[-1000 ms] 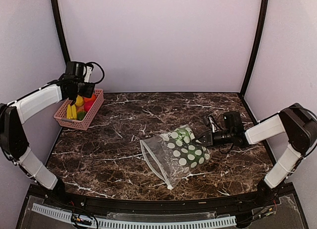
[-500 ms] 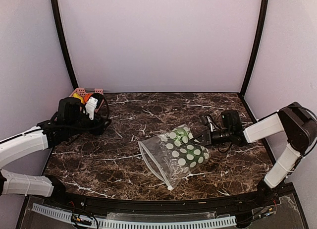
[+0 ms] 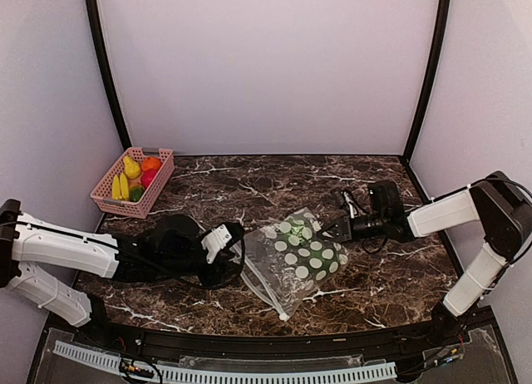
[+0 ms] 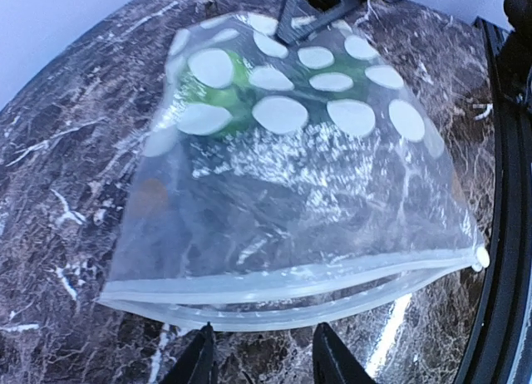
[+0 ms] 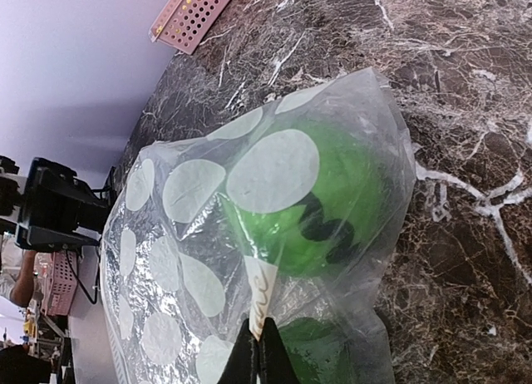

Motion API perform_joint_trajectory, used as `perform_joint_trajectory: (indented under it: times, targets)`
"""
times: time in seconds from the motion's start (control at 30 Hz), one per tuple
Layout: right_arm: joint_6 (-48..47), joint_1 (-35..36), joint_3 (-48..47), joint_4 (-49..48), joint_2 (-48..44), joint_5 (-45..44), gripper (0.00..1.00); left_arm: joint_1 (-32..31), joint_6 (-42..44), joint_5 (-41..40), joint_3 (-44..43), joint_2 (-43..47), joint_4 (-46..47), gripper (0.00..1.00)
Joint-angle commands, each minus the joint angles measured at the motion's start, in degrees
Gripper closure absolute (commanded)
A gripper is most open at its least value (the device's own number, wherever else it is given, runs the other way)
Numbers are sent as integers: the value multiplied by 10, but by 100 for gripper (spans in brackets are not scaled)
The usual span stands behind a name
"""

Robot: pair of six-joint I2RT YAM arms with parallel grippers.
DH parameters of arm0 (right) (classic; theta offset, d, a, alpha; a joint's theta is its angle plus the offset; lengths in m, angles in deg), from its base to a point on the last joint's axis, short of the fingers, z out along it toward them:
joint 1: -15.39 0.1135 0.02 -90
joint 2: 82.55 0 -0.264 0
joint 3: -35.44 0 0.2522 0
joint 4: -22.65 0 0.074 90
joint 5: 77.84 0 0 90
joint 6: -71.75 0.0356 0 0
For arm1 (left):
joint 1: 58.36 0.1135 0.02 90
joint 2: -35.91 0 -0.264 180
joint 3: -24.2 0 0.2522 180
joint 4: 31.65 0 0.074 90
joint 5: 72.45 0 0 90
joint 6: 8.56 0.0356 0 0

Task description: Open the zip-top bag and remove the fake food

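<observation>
- The left gripper [image 4: 262, 363] sits at the bottom edge of the left wrist view, fingers [image 4: 199, 359] apart with nothing between them. Their tips are just short of the bag's mouth.
- The bag [image 4: 291, 193] lies on the marble table [image 3: 274, 180], centre-right in the top view. Its zip edge [image 4: 291, 305] faces the left gripper, and the two lips look slightly parted.
- To do this step well, go in low and level with the tabletop. One finger should slip under the upper lip only — catching both lips would pinch the mouth closed.
- The right gripper [image 5: 259, 351] is clamped on the plastic at the bag's far end, which anchors it. A steady hold there probably keeps the floppy bag from sliding away.
- Something round and green shows through the dotted face in the right wrist view. I cannot tell whether it is a piece of fruit or just print.
- The fake fruit [image 3: 137, 178] — yellow, orange, red and green pieces — lies in a pink basket [image 3: 160, 184] at the upper left, well apart from the bag.
- Nothing stands between the left gripper and the mouth. The limp, glossy plastic is the likely trouble.
</observation>
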Motion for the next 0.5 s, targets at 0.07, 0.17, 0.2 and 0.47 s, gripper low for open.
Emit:
perform_joint_trajectory:
  times: [0.07,0.17,0.2,0.47]
  targets:
    - [-2,6,-18,10,-25,-5,100,-20,-10,-5,28,-91,130,65]
    - [-3,10,-22,14,-28,-3,100,-26,-4,-7,18,-132,159,65]
    - [-2,12,-24,15,-28,-1,100,-27,2,-7,6,-150,163,65]
    - [6,39,-33,28,-52,2,100,-27,20,-20,-37,-243,264,52]
